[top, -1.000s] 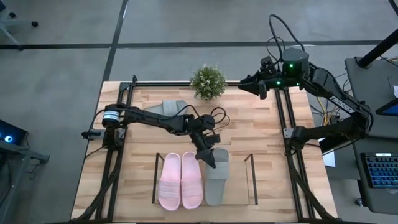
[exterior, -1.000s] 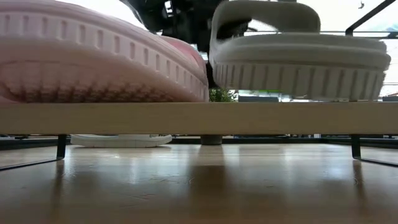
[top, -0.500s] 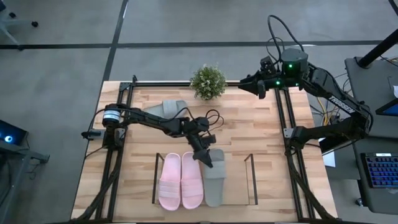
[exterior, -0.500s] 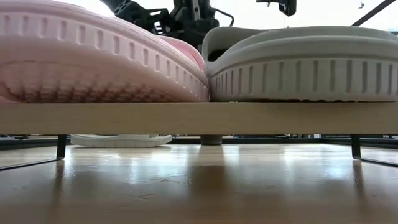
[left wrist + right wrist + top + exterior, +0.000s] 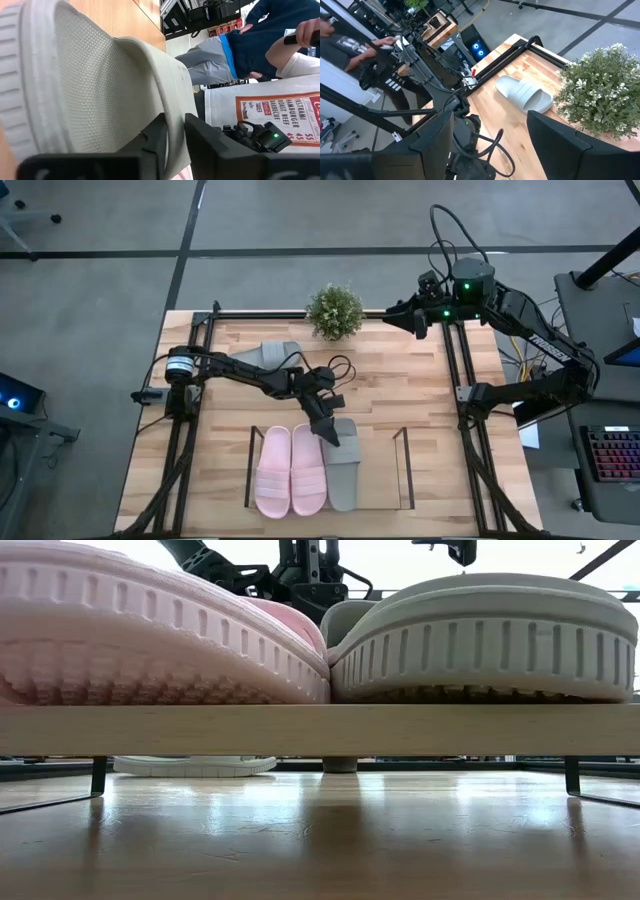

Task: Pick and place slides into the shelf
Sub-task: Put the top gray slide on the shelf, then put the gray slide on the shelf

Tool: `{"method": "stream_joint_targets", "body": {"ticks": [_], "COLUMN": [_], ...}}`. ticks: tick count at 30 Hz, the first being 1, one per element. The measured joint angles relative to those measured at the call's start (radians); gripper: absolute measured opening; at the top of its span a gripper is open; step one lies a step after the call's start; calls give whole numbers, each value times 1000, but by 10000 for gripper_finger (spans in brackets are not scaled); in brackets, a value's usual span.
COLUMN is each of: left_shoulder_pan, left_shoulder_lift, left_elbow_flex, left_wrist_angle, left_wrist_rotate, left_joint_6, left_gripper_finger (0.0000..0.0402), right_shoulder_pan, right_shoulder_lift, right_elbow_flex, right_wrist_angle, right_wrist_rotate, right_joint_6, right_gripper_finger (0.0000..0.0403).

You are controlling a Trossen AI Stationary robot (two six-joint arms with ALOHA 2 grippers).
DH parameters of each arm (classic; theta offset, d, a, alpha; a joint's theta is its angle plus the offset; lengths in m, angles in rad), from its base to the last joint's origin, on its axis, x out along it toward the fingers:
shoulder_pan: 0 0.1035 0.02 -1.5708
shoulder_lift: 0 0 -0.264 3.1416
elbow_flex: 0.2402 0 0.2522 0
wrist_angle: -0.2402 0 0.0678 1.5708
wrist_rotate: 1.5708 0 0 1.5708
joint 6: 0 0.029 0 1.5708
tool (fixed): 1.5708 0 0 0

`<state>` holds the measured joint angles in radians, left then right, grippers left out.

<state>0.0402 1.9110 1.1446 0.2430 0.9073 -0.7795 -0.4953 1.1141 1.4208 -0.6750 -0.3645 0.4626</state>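
Note:
A grey slide (image 5: 343, 467) lies in the shelf (image 5: 388, 480), sole on the wood base (image 5: 320, 730), beside the light pink pair (image 5: 290, 470). In the low view the pink slide (image 5: 150, 640) and the grey slide (image 5: 480, 640) stand side by side. My left gripper (image 5: 329, 430) is shut at the grey slide's far end. A second grey slide (image 5: 268, 355) lies flat on the table near the far left corner, also seen in the right wrist view (image 5: 525, 93). My right gripper (image 5: 405, 320) hangs open above the far right part of the table. My left gripper pinches the grey slide's wide strap at its edge (image 5: 176, 107) between the two fingers (image 5: 159, 137). It comes slanting down from the far left side. The slide lies flat on the shelf's base, against the pink pair.
A small potted plant (image 5: 335, 310) stands at the table's far edge. Black frame rails (image 5: 455, 380) run along the table's left and right sides. The shelf's right part (image 5: 385, 465) is bare wood. People stand in the room beyond the table (image 5: 250, 45).
The grey slide, lifted clear of the shelf's base a second ago, has come down flat onto it and slid to the left, close against the pink pair. My left gripper has drawn slightly toward the table's left while keeping its hold.

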Motion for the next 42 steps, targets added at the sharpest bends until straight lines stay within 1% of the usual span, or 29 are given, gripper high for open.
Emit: {"method": "stream_joint_targets", "body": {"ticks": [2, 6, 10, 13, 15, 18, 26, 31, 34, 42], "left_shoulder_pan": [0, 0, 2, 6, 9, 13, 18, 35, 46, 72], "left_shoulder_lift": [0, 0, 0, 0, 0, 0, -4, -37, -57, -114], "left_elbow_flex": [0, 0, 0, 0, 0, 0, 0, 11, 19, 35], "left_wrist_angle": [-7, -22, -85, -120, -124, -128, -146, -304, -404, -419], "left_wrist_rotate": [1, 19, 23, 24, 24, 22, 25, 19, -15, -35], "left_joint_6": [0, 8, 39, 61, 61, 62, 87, 191, 262, 270], "left_gripper_finger": [74, 133, 192, 224, 237, 244, 245, 245, 245, 245], "right_shoulder_pan": [0, 0, 0, 0, 0, 0, 0, 0, 0, 0], "right_shoulder_lift": [0, 0, 0, 0, 0, 0, 0, 0, 0, 0], "right_elbow_flex": [0, 0, 0, 0, -2, -2, -2, -2, -2, -2], "right_wrist_angle": [0, 0, 0, 0, -1, -1, -1, -1, -1, -1], "right_wrist_rotate": [0, 0, 0, 0, 0, -1, -1, -1, -1, -1], "right_joint_6": [0, -1, -3, -3, -8, -10, -11, -11, -12, -14], "right_gripper_finger": [242, 240, 243, 244, 242, 243, 241, 242, 246, 247]}}
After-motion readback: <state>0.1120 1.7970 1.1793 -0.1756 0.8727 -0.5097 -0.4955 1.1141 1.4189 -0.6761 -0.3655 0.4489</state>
